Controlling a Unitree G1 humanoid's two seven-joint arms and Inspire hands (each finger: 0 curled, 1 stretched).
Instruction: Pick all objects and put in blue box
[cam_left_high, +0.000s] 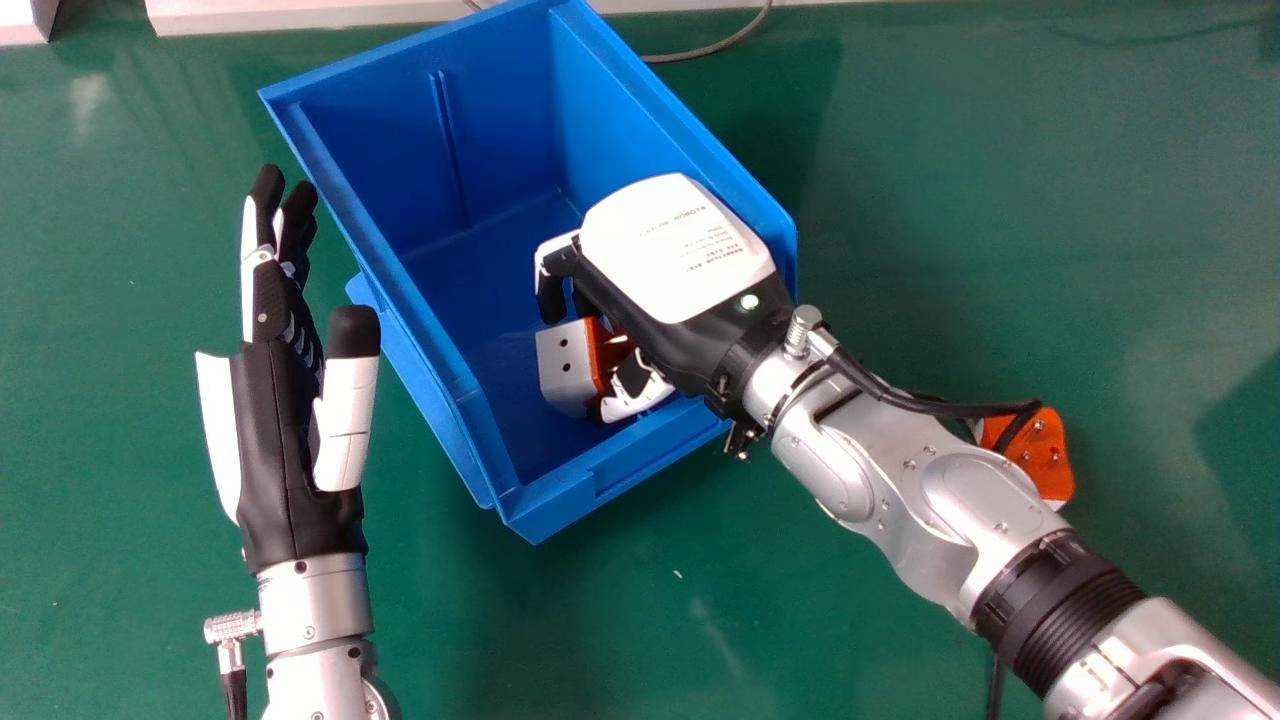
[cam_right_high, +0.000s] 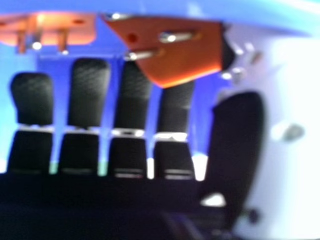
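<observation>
Hanging inside the open blue plastic box (cam_left_high: 390, 155), my right hand (cam_left_high: 680, 245) is loosely bent rather than closed in a firm grip. The thumb stands apart from the fingers, and the white block with an orange side and two dark holes (cam_left_high: 568, 360) lies among them, low in the box near its front wall. I can't tell whether it bears on the box floor or leans partly on my thumb. Close to my fingertips I see its orange plate with metal screws (cam_right_high: 180, 52); whether the smaller orange piece (cam_right_high: 55, 30) beside that belongs to the same block, I can't say.

So this block is inside, and I judge its placing all but done, needing only my hand clear of it. One more is left: an orange and white part (cam_left_high: 1042, 460) outside the box on the green tabletop (cam_left_high: 1130, 200), partly behind my silver forearm (cam_left_high: 920, 530). My left hand (cam_left_high: 285, 430) idles beside the box, fingers straight, holding nothing.
</observation>
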